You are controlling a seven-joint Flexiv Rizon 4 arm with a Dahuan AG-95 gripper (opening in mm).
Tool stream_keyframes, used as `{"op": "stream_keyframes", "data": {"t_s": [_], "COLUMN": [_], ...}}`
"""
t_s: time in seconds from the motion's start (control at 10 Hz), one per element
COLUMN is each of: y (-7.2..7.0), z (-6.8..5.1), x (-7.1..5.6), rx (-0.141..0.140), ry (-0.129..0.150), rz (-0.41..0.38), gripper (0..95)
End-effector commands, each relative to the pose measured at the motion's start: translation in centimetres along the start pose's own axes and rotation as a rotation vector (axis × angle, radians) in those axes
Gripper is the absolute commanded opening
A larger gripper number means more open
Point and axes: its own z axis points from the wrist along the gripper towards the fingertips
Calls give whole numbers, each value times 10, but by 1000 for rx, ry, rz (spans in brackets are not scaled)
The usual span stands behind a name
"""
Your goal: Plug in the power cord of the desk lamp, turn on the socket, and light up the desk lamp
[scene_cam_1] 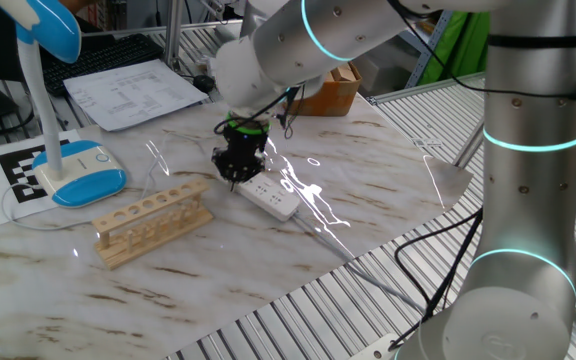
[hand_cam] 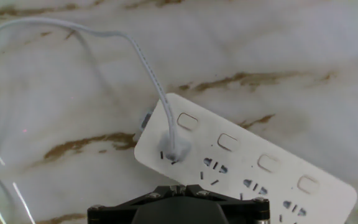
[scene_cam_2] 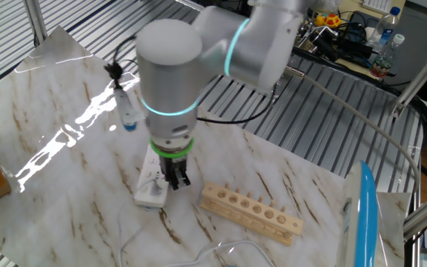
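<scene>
The socket (hand_cam: pixel 253 171) is a long white power strip lying flat on the marble table. The thin white power cord (hand_cam: pixel 146 61) ends in a plug (hand_cam: pixel 174 149) seated in the strip's end outlet, next to a row of switch buttons (hand_cam: pixel 187 120). My gripper (hand_cam: pixel 178 186) hovers just over that end of the strip, shut with nothing between its fingers. In one fixed view the gripper (scene_cam_1: pixel 236 175) stands over the socket (scene_cam_1: pixel 271 198). The desk lamp (scene_cam_1: pixel 78 172), blue and white, stands at the far left. The other fixed view shows the gripper (scene_cam_2: pixel 176 178) above the socket (scene_cam_2: pixel 149 189).
A wooden rack (scene_cam_1: pixel 153 220) with a row of holes lies between lamp and strip. Papers (scene_cam_1: pixel 138 90) and a cardboard box (scene_cam_1: pixel 333 90) sit at the back. The strip's thicker cable (scene_cam_1: pixel 363 265) runs off the table's slatted edge. A printed marker (scene_cam_1: pixel 23 172) lies beside the lamp.
</scene>
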Motion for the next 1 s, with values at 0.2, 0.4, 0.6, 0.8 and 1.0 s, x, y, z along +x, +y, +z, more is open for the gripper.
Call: {"op": "stream_keyframes", "data": {"t_s": [0.2,0.4,0.6,0.8,1.0], "y": [-12,-18,-22,-22,-23], "z": [0,-3,-4,-5,-14], "x": [-17,-23,-26,-24,-22], "rx": [8,12,11,6,-11], "ry": [-16,-19,-25,-10,7], "rz": [-9,12,44,67,6], "gripper": [0,0,0,0,0]}}
